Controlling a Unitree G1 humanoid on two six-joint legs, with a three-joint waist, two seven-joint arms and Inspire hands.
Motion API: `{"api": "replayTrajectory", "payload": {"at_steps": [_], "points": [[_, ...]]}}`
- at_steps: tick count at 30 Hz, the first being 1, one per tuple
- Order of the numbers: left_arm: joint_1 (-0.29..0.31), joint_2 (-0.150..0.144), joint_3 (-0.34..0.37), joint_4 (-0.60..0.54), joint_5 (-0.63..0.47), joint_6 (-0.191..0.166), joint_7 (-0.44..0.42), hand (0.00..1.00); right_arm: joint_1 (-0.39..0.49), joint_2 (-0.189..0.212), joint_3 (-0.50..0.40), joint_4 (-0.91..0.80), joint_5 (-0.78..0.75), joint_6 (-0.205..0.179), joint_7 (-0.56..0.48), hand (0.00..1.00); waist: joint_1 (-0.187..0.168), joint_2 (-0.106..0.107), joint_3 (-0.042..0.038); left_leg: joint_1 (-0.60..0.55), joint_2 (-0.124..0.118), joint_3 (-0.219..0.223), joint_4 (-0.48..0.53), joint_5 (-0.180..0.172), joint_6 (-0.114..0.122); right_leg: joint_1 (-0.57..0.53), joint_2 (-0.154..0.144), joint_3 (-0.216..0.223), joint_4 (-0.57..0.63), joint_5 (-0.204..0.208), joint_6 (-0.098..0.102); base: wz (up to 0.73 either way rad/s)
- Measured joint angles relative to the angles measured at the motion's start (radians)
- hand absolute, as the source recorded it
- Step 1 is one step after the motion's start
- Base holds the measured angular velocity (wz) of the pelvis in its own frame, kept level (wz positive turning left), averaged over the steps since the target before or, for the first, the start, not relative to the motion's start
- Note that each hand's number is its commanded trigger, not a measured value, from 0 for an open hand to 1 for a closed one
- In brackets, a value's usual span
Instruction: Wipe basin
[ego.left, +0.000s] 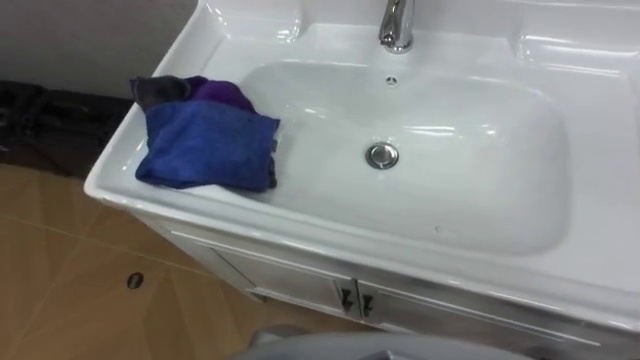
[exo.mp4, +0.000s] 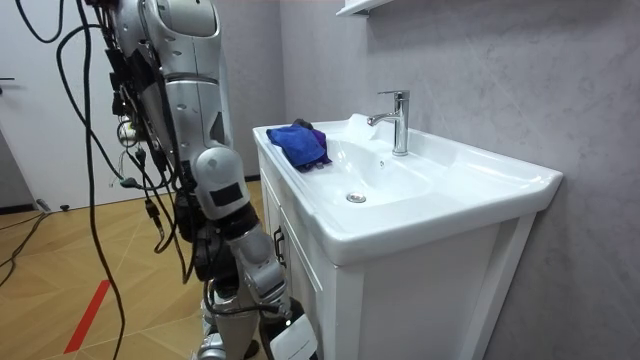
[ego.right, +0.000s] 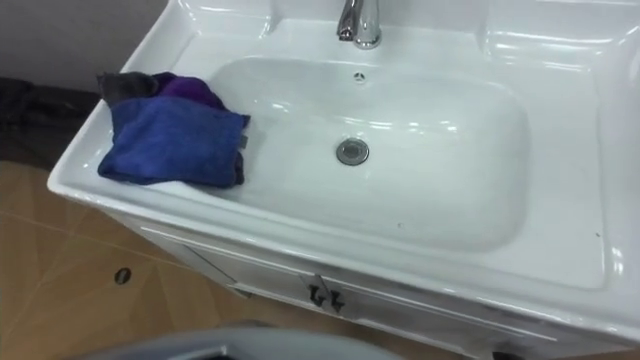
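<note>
So the blue cloth (ego.left: 208, 146) is sitting bunched up on the left rim of the basin (ego.left: 520, 215), with one edge hanging just over the slope into the bowl, and there's a purple and a grey bit peeking out from its back side, so it may be more than one rag folded together. My guess is it's parked there because that flat ledge is the handiest dry spot within reach of the robot's left side, and it keeps the rag off the drain (ego.left: 382, 155) and clear of the tap (ego.left: 397, 25). The bowl itself looks clean and shiny, no obvious puddles or smears that I can make out, which honestly fits either a rag waiting to be picked up or one put back down after the wiping, can't call it from this. In the room view the robot stands right up against the cabinet (exo.mp4: 300, 260) at the front of the basin, arm hanging down along the cabinet side, and the hand (exo.mp4: 262, 287) on that arm is low, well below the rim and well apart from the cloth. Which hand that is I can't really tell, and I can't tell whether its fingers are curled or relaxed either, it's too tucked in against the cabinet.
</note>
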Motion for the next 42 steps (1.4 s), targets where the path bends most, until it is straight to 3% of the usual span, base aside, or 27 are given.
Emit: {"api": "replayTrajectory", "payload": {"at_steps": [2, 6, 9, 18, 22, 26, 35, 42], "points": [[0.0, -0.008, -0.044, 0.1, -0.002, -0.001, -0.031, 0.0, -0.008, 0.001, 0.0, 0.019, 0.002, -0.003, 0.0, 0.0, -0.024, -0.007, 0.0008, 0.0, 0.0, 0.0, 0.0, 0.0, 0.0, 0.001, 0.0, 0.001, -0.002, 0.0, 0.0, 0.0], [-0.001, -0.054, -0.161, 0.241, -0.004, 0.002, -0.109, 0.0, -0.019, 0.013, 0.011, 0.071, 0.021, 0.001, 0.011, 0.0, -0.054, -0.026, 0.0037, 0.005, 0.001, 0.008, 0.0, 0.0, 0.001, 0.001, -0.008, 0.008, 0.0, 0.0, 0.0, -0.04], [-0.004, -0.09, -0.208, 0.331, -0.004, 0.014, -0.19, 0.0, -0.01, 0.014, 0.013, 0.08, 0.018, 0.003, 0.017, 0.0, -0.071, -0.028, 0.0047, 0.009, 0.004, 0.024, 0.0, -0.004, 0.007, -0.002, -0.008, 0.024, 0.003, -0.001, 0.001, -0.15], [-0.02, -0.135, -0.262, 0.38, 0.021, 0.066, -0.34, 0.0, -0.012, 0.019, 0.018, 0.122, 0.021, 0.002, 0.014, 0.0, -0.117, -0.032, 0.0051, 0.031, 0.005, 0.067, -0.003, -0.009, 0.014, 0.003, -0.008, 0.053, 0.017, -0.002, 0.005, -0.1], [-0.047, -0.141, -0.291, 0.38, 0.07, 0.098, -0.395, 0.0, -0.013, 0.033, 0.019, 0.122, 0.015, 0.017, 0.009, 0.0, -0.14, -0.039, 0.0084, 0.036, 0.006, 0.076, -0.006, -0.009, 0.014, 0.004, -0.013, 0.067, 0.017, -0.002, 0.005, -0.11], [-0.087, -0.141, -0.309, 0.379, 0.139, 0.114, -0.443, 0.0, -0.009, 0.046, 0.018, 0.121, 0.003, 0.026, 0.01, 0.0, -0.155, -0.049, 0.0179, 0.046, 0.008, 0.103, -0.011, -0.01, 0.016, 0.003, -0.014, 0.082, 0.016, -0.003, 0.007, -0.13], [-0.119, -0.138, -0.347, 0.38, 0.165, 0.162, -0.503, 0.0, 0.007, 0.067, 0.018, 0.116, 0.037, 0.076, 0.018, 0.0, -0.186, -0.057, 0.0163, 0.061, 0.019, 0.153, -0.013, -0.033, 0.036, -0.001, -0.007, 0.125, 0.024, 0.001, 0.019, -0.14], [-0.141, -0.136, -0.345, 0.379, 0.184, 0.18, -0.529, 0.0, -0.005, 0.081, -0.002, 0.116, 0.037, 0.081, -0.003, 0.0, -0.209, -0.074, 0.0173, 0.064, 0.017, 0.162, -0.013, -0.036, 0.039, -0.002, -0.008, 0.133, 0.029, 0.003, 0.022, -0.03]]}}
